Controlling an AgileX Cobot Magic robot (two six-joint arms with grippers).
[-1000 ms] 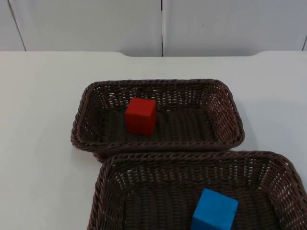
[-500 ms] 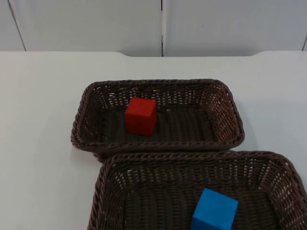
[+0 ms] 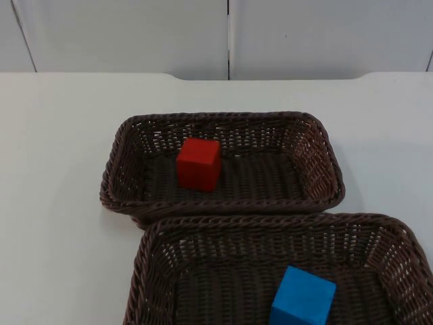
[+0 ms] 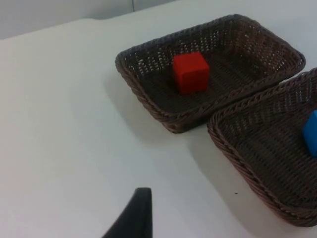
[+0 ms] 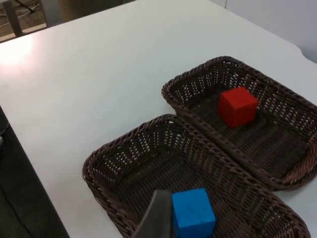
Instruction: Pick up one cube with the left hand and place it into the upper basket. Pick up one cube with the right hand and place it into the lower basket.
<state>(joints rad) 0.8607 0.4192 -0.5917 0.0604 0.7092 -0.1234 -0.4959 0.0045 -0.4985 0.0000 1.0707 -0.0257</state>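
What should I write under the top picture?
Red cube in the upper basket, blue cube in the lower basket.

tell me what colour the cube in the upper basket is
Red. The cube in the upper basket shows best in the top view.

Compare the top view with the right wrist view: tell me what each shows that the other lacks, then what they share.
The top view alone shows the grey partition wall all the way across behind the table. The right wrist view alone shows the right gripper's fingertip by the blue cube, and the lower basket's left end whole. Both share the red cube in the upper basket and the blue cube in the lower basket, on the white table.
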